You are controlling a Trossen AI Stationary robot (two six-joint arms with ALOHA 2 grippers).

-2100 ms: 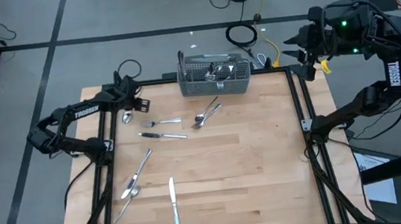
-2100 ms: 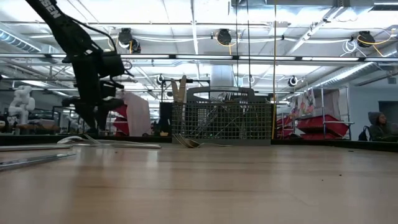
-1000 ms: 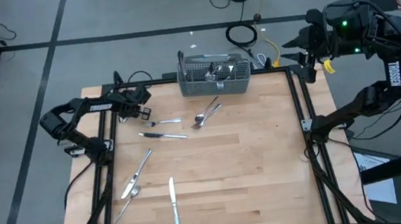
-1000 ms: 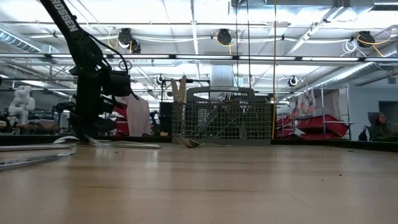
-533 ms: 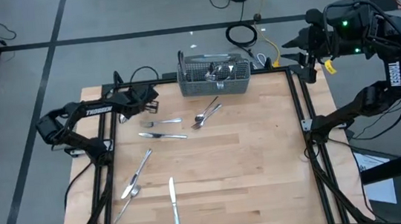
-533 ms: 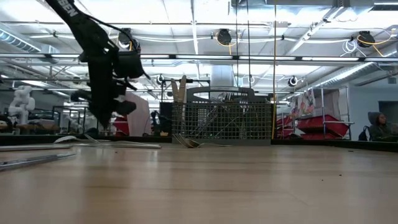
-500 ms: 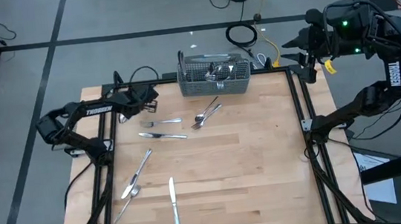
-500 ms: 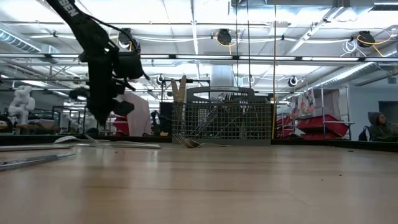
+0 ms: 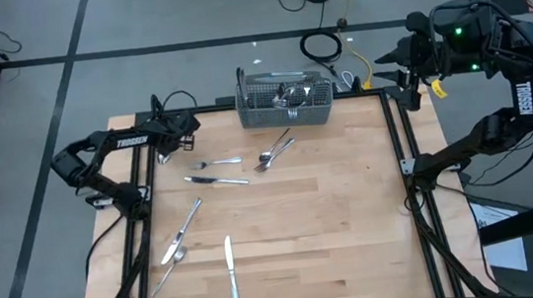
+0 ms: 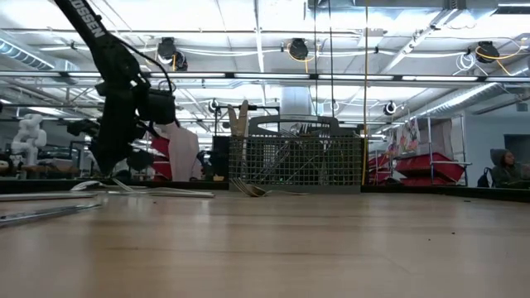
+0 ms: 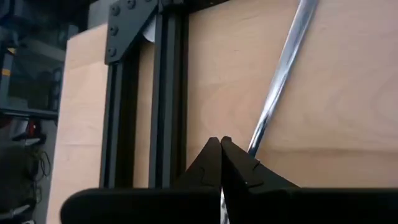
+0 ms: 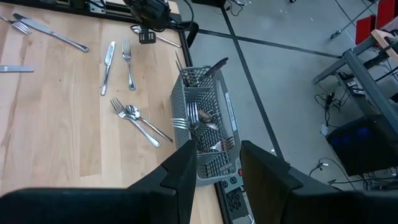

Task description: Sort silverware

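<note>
The left gripper (image 11: 219, 146) was pinched shut low over the table's back-left corner, a spoon (image 11: 280, 74) handle lying right at its fingertips; whether it actually held the spoon was unclear. Other silverware (image 9: 218, 179) lay farther out. The right gripper (image 12: 211, 158) waited half-open high to the right of the basket (image 12: 202, 124), empty.

Spoon (image 11: 283, 74) handle cut off by edge, bowl behind left hand (image 11: 220, 144).

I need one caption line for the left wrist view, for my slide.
Left end effector shut beside a silver utensil handle on the wooden table.
</note>
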